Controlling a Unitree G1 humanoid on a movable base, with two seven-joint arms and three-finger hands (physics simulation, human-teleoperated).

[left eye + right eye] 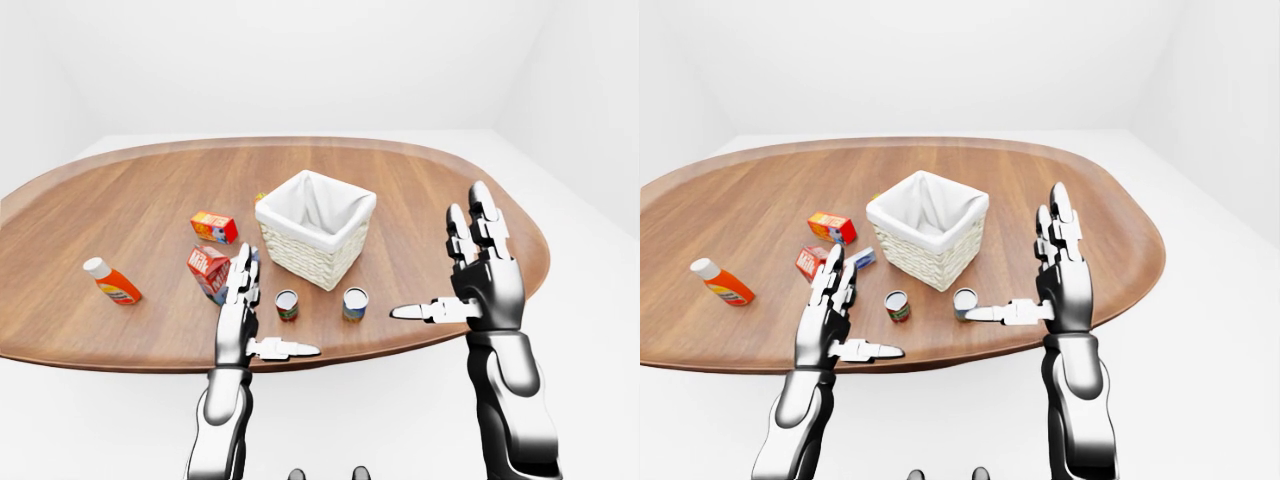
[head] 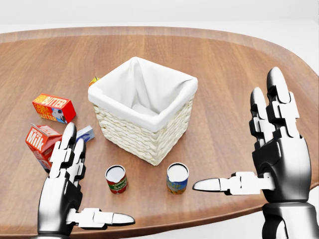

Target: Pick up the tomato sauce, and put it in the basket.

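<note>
Starting with the left-eye view, the tomato sauce (image 1: 287,304), a small red-labelled can, stands upright near the table's (image 1: 90,340) near edge, just below the near corner of the white-lined basket (image 1: 315,225). The left hand (image 1: 240,320) hovers just to the can's left with fingers spread and thumb pointing right, holding nothing. The right hand (image 1: 485,285) is raised and spread too, empty, well off toward the table's right end. A second can (image 1: 354,302) with a blue and yellow label stands between the sauce and that hand.

In the head view, the sauce can's long axis is vertical, its open-looking top facing up, and it sits straight above the outer part of the left thumb. By my reading the left hand is the nearer one, with no object between its fingers and the can. The milk carton (image 2: 42,142) and a small blue box (image 2: 84,133) lie close on the left, the butter box (image 2: 54,108) further toward the far edge. The basket wall rises just beyond the can, so the lift must clear its rim.

From the right-eye view, an orange ketchup bottle (image 1: 722,283) lies toward the table's left end, well apart from the can; it could be mistaken for the target.
</note>
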